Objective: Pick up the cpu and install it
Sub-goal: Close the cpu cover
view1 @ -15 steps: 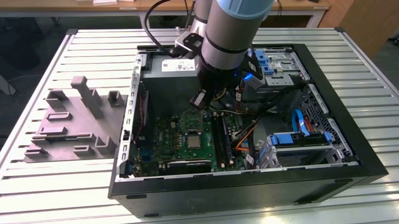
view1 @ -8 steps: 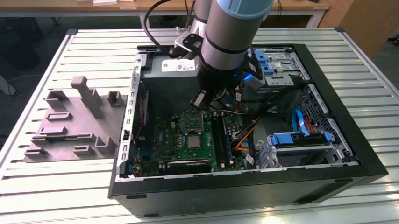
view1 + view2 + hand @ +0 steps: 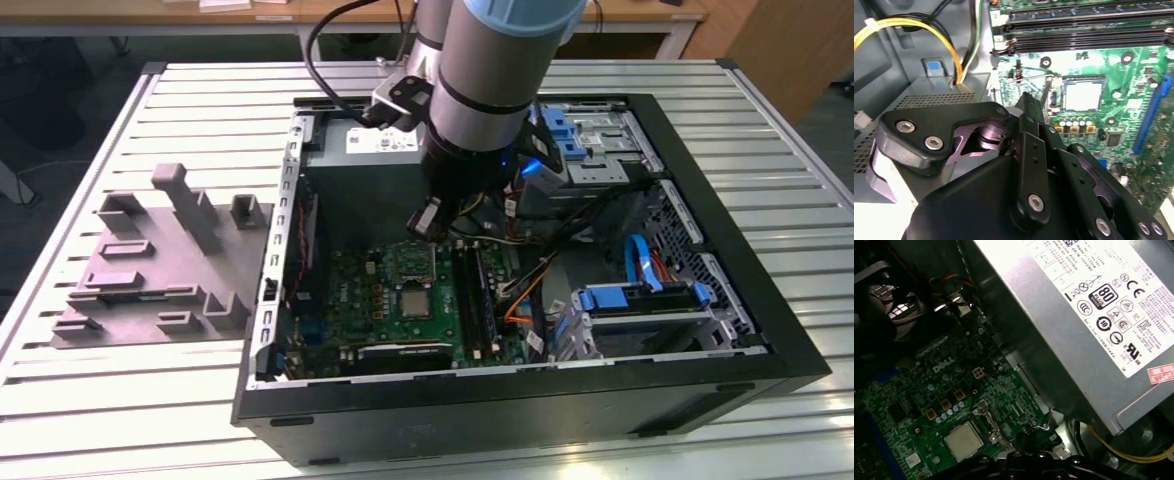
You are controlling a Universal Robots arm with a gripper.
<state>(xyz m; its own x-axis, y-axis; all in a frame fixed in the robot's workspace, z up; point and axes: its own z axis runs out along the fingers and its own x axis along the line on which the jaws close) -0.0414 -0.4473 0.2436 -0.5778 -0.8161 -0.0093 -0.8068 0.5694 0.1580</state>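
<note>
gripper (image 3: pixel 1026 107) hangs inside the open computer case (image 3: pixel 747 330), fingers pressed together on nothing; both wrist views show the cpu (image 3: pixel 963 441) (image 3: pixel 1083 95) seated in its socket (image 3: pixel 981 427).

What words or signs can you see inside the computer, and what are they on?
White label on the power supply: round safety signs; fine print too small to read.
Pink sticker beside that label: blurred.
Green circuit board: short white logo lettering; part marks too small to read.
cpu: no writing that I can make out.
</note>
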